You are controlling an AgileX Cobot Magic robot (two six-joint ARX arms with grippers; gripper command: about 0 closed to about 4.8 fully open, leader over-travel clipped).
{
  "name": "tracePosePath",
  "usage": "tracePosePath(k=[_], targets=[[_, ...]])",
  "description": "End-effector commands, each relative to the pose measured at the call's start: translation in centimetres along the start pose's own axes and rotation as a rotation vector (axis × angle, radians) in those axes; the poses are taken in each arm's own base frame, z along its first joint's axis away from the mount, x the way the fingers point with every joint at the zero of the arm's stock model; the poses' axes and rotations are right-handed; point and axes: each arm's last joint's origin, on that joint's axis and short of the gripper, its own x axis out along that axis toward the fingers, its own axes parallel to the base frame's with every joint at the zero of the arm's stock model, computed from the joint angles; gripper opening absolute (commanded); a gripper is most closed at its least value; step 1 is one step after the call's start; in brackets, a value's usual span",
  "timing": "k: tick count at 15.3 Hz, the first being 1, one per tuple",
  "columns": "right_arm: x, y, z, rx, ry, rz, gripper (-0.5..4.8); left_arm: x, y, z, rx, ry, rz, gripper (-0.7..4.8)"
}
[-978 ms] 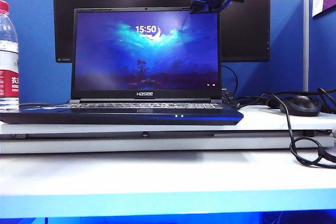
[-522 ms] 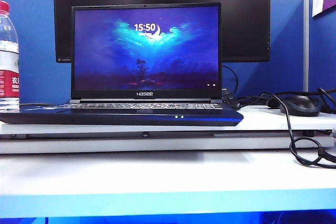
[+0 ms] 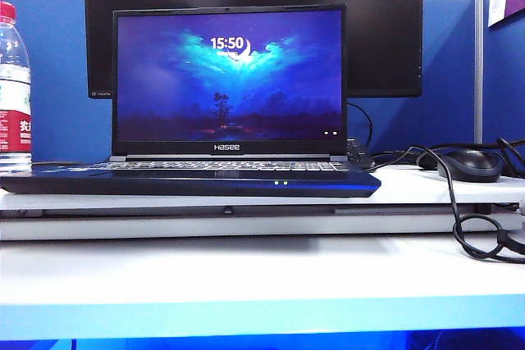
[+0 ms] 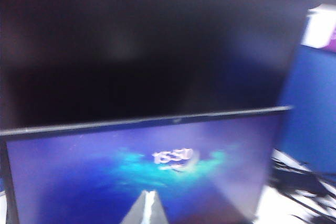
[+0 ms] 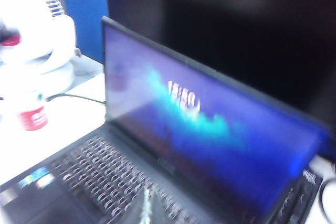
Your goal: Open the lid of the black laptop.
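On white bench (image 3: 262,272): black laptop (image 3: 197,178), lid (image 3: 228,79) upright, screen lit, task apparently done. Left claw (image 4: 148,208) pressed together above lid; right claw (image 5: 148,205) over keyboard, closed. Risk: descending claw strikes screen

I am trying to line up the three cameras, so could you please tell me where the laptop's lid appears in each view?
Exterior view: the lid stands upright at centre, screen lit, before the black monitor.
Left wrist view: the lid fills the lower half, its top edge under the monitor.
Right wrist view: the lid runs slantwise above the keyboard.
Shared landmark: the clock on the screen.
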Motion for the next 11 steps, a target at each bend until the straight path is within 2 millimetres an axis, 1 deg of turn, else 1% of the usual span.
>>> tracePosePath(k=[1, 3, 4, 6, 7, 8, 10, 11], targets=[[-4.2, 0.6, -1.6, 0.083, -0.152, -0.02, -0.06, -3.5, -0.6, 0.6, -0.051, 0.062, -0.028, -0.04], [-6.9, 0.9, -3.5, 0.134, -0.218, -0.001, -0.06, -7.1, -1.3, 0.6, -0.076, 0.012, -0.099, -0.05], [-8.9, 0.9, -4.8, 0.16, -0.247, 0.015, -0.06, -10.5, -1.8, 0.2, -0.105, -0.057, -0.12, -0.05], [-10.9, 0.7, -6.6, 0.198, -0.28, 0.007, -0.06, -15.4, -2.4, -1.0, -0.141, -0.136, -0.127, -0.05], [-11.5, 0.6, -7.3, 0.222, -0.292, -0.009, -0.06, -17.2, -2.6, -1.3, -0.137, -0.165, -0.121, -0.04], [-12.1, 0.6, -7.9, 0.229, -0.301, -0.012, -0.06, -18.7, -2.8, -1.6, -0.143, -0.181, -0.124, -0.05], [-13.0, 0.5, -9.0, 0.242, -0.317, -0.007, -0.06, -20.8, -3.1, -2.2, -0.161, -0.169, -0.131, -0.05], [-13.6, 0.5, -9.9, 0.259, -0.326, -0.004, -0.06, -22.1, -3.4, -2.7, -0.17, -0.148, -0.172, -0.05]])
